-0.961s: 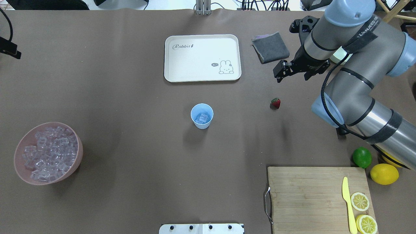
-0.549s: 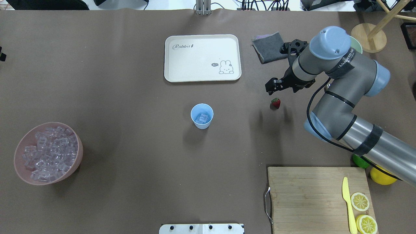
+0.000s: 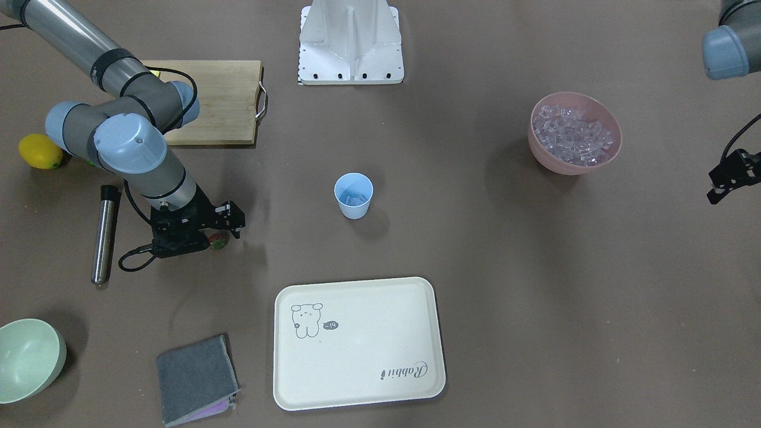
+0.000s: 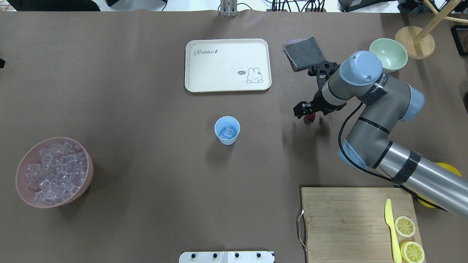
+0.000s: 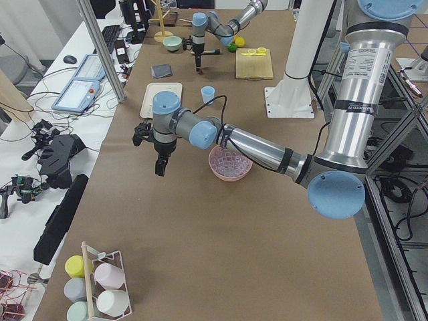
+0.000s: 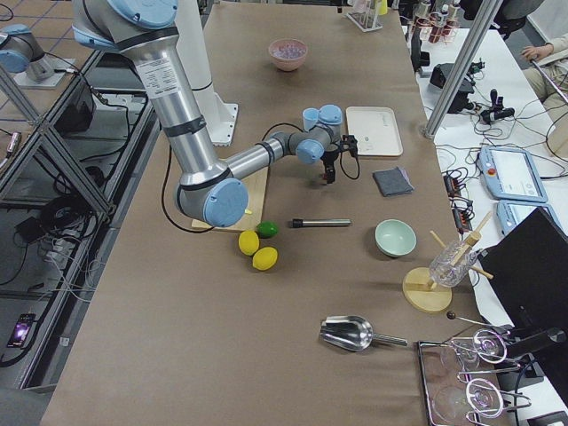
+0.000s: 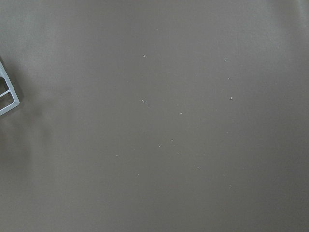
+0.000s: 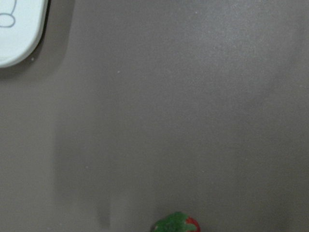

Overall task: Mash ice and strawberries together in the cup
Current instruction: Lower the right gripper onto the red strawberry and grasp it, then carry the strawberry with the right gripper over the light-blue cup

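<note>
The light blue cup [image 4: 227,130] stands mid-table with a few ice cubes [image 4: 229,133] inside; it also shows in the front view [image 3: 354,195]. A pink bowl [image 4: 22,171] at the left is heaped with more ice. The small red strawberry [image 4: 311,117] lies on the table right of the cup. My right gripper [image 4: 309,111] hangs open just above it, fingers pointing down, partly hiding it. The right wrist view catches the strawberry [image 8: 176,224] at its bottom edge. My left gripper [image 3: 728,178] hovers far off beyond the pink bowl; its jaws are unclear.
A white tray [image 4: 226,65], a grey cloth [image 4: 304,53] and a pale green bowl [image 4: 388,54] sit at the back. A steel cylinder [image 3: 104,233] lies near the right arm. A cutting board [image 4: 351,219] holds a yellow knife and lemon slices.
My right arm has swung down and leftward, bringing its gripper from beside the grey cloth to just over the strawberry. The left gripper has slid out of the overhead view's left edge.
</note>
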